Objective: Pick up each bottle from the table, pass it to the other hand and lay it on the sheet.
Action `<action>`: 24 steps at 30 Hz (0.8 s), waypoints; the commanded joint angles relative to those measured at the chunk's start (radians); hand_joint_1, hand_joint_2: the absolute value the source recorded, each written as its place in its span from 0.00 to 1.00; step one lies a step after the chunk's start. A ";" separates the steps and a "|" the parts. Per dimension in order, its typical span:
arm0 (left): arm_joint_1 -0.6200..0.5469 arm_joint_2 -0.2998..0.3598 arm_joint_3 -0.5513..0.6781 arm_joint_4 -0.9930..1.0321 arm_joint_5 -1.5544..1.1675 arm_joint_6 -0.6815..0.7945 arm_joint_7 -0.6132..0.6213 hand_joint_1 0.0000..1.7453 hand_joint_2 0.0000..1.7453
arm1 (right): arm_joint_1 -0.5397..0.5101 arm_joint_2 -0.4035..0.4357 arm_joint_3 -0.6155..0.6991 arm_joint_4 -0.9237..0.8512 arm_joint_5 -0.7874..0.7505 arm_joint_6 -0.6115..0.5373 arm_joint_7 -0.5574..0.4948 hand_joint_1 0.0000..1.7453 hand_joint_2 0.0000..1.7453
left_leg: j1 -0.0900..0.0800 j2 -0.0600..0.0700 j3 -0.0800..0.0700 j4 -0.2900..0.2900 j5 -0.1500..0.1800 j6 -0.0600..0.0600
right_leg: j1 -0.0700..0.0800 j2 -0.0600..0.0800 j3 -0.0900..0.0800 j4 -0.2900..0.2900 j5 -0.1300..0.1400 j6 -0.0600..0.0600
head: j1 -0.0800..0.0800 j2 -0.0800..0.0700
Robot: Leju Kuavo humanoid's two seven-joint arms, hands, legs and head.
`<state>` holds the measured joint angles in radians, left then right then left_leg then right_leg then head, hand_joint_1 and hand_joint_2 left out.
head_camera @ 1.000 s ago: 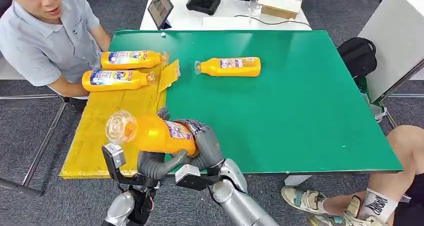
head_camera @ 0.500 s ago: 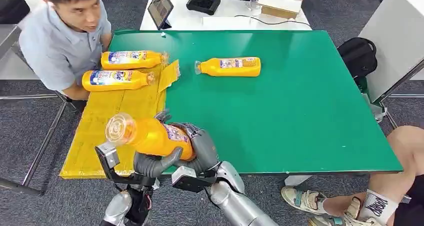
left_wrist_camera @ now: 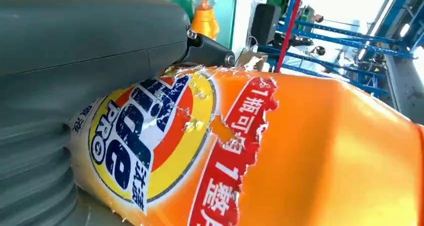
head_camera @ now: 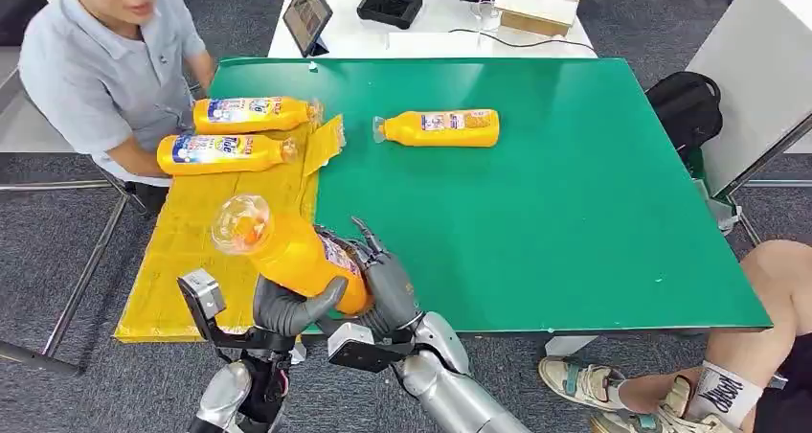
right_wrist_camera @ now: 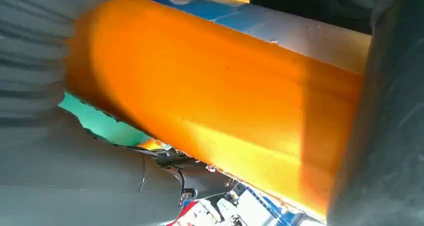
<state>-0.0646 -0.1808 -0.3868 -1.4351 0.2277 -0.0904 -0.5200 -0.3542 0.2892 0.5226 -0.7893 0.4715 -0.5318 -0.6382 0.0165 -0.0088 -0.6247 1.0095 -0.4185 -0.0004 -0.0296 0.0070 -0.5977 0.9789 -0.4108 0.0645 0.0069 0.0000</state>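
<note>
The held bottle (head_camera: 292,256) is shiny orange plastic, long and round, with a clear see-through cap that points up and toward the left. It is in the air over the near edge of the tabletop (head_camera: 575,213), right where the flat green top meets the yellow sheet (head_camera: 206,246). The left hand (head_camera: 287,307), smooth and grey with a fat thumb, is wrapped around the bottom part of the bottle from below. The right hand (head_camera: 383,282) is pressed to the bottle's right side, and its dark fingers (head_camera: 362,232) are partly spread, so it touches the bottle more than it squeezes it. In the left wrist view the bottle's sticker (left_wrist_camera: 165,141) is close up: a round yellow, red and blue picture with scratched, peeling edges. In the right wrist view the bottle's side (right_wrist_camera: 215,101) is smooth and glossy. The yellow sheet is thin and flat like card, with one corner bent up. Two more orange bottles lie on their sides at its far end, the far bottle on the sheet (head_camera: 251,114) and the near bottle on the sheet (head_camera: 225,153), side by side. Another bottle on the green (head_camera: 439,127) lies flat farther out. A person in a grey shirt (head_camera: 105,79) leans by the sheet's far end. Behind the tabletop is a white desk (head_camera: 421,35) with a tablet (head_camera: 306,14), a black controller (head_camera: 390,4) and a brown cardboard box (head_camera: 541,2).
</note>
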 commanded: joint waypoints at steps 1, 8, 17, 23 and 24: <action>-0.078 0.013 0.030 0.107 0.018 -0.019 -0.004 1.00 1.00 | -0.002 -0.043 0.025 -0.035 0.003 -0.027 -0.040 0.00 0.00 | 0.001 -0.001 0.006 0.000 -0.002 0.001 | 0.002 -0.003 0.007 -0.001 -0.002 -0.004 | 0.000 0.000; -0.149 0.034 0.162 0.223 -0.056 0.079 -0.011 1.00 1.00 | 0.090 -0.124 0.065 -0.290 0.088 -0.120 -0.035 0.00 0.00 | 0.000 -0.001 0.002 -0.001 0.000 0.001 | 0.001 -0.001 0.003 -0.001 0.000 -0.002 | 0.000 0.000; -0.204 0.117 0.350 0.277 -0.377 0.255 -0.002 1.00 1.00 | 0.347 -0.304 -0.111 -0.586 0.211 -0.074 0.012 0.00 0.00 | 0.001 -0.003 0.006 -0.002 -0.001 0.001 | 0.002 -0.004 0.008 -0.003 -0.002 -0.003 | 0.000 0.000; -0.249 0.141 0.342 0.311 -0.636 0.403 0.055 1.00 1.00 | 0.446 -0.308 -0.191 -0.606 0.217 -0.002 0.027 0.00 0.00 | 0.001 -0.004 0.004 0.000 -0.002 0.001 | 0.002 -0.005 0.007 -0.001 -0.003 -0.003 | 0.000 0.000; -0.257 0.141 0.349 0.317 -0.637 0.399 0.055 1.00 1.00 | 0.459 -0.306 -0.191 -0.612 0.220 -0.006 0.028 0.00 0.00 | 0.000 -0.004 0.002 -0.001 -0.001 0.000 | 0.001 -0.005 0.004 -0.001 -0.002 -0.003 | 0.000 0.000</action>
<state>-0.2191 -0.0885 -0.0709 -1.2402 -0.2011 0.1793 -0.5054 -0.0143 0.0423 0.4367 -1.3131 0.6932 -0.5661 -0.6253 0.0164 -0.0093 -0.6256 1.0095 -0.4193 -0.0008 -0.0298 0.0068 -0.5981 0.9785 -0.4110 0.0646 0.0065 0.0000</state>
